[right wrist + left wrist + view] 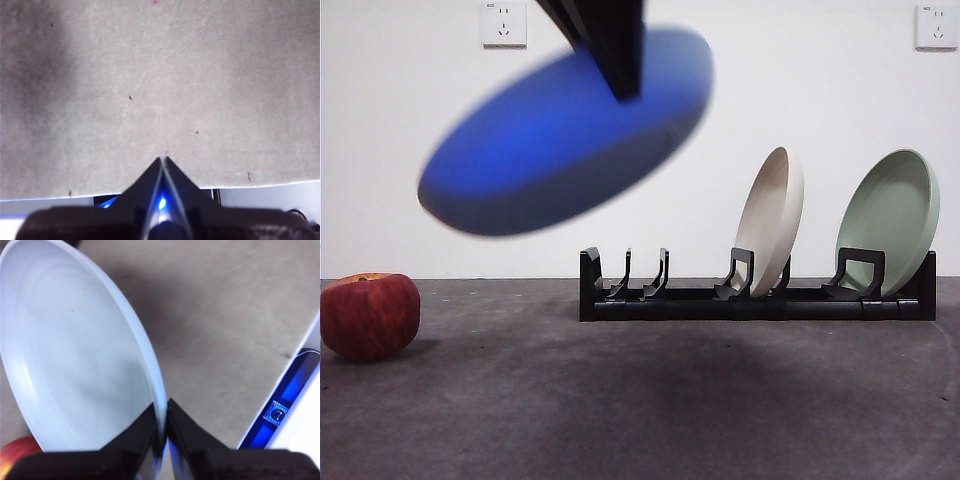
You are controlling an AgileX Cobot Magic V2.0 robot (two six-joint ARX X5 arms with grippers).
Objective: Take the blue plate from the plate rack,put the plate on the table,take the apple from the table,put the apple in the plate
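While the left gripper point(164, 412) pinches the rim of the blue plate point(565, 135), the plate hangs tilted in the air, blurred, high above the table point(650, 400) and left of the rack point(757, 290) in the front view. Left wrist view shows the 2 jaws pressed on either side of the plate's edge, its pale inside face turned to the camera, with a sliver of the apple point(12, 455) at the corner below the plate. Apple point(368, 315) sits on the table at the far left of the front view, well apart from the rack, untouched. Rack stands at the back near the wall with a cream plate point(772, 218) leaning in a middle slot and a green plate point(890, 220) upright in the right-end slot; the 2 left slots hold nothing. Right gripper point(163, 159) hovers over bare table, jaws pressed together, nothing between them. 2 wall sockets point(504, 22) show on the white wall.
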